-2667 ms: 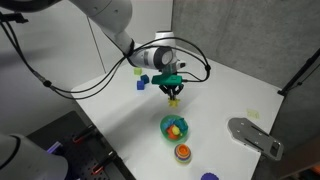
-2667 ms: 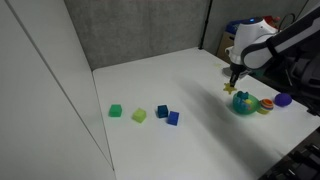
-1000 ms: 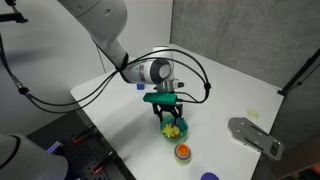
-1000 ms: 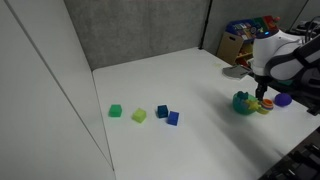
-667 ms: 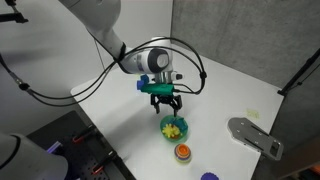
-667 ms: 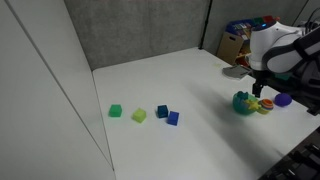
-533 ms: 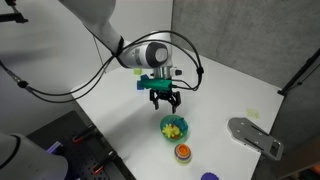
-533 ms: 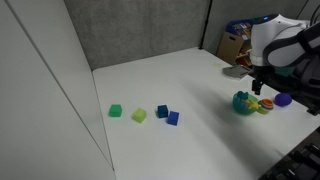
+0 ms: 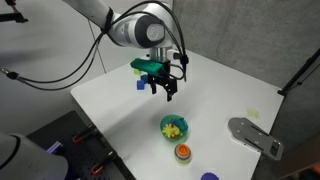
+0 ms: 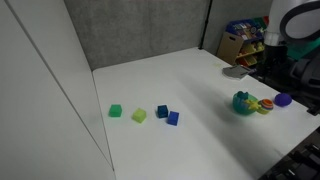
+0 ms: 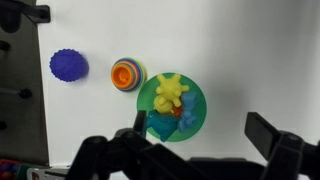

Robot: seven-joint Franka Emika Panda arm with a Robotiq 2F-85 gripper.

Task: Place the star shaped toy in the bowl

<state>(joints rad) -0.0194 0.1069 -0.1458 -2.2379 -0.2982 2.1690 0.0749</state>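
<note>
The bowl (image 11: 196, 100) is bright green and the star shaped toy (image 11: 170, 92) in it is yellow, with a blue piece (image 11: 161, 126) and an orange bit (image 11: 186, 118) next to it. The cup (image 11: 126, 75) is orange with rainbow-ish rings, and the ridged disc (image 11: 68, 66) is purple-blue. The tabletop (image 11: 260, 60) is plain white. An exterior view shows a green block (image 10: 116, 111), a yellow-green block (image 10: 139, 115) and two dark blue blocks (image 10: 162, 111). The pincer (image 9: 165, 92) is black with a teal-green part.
</note>
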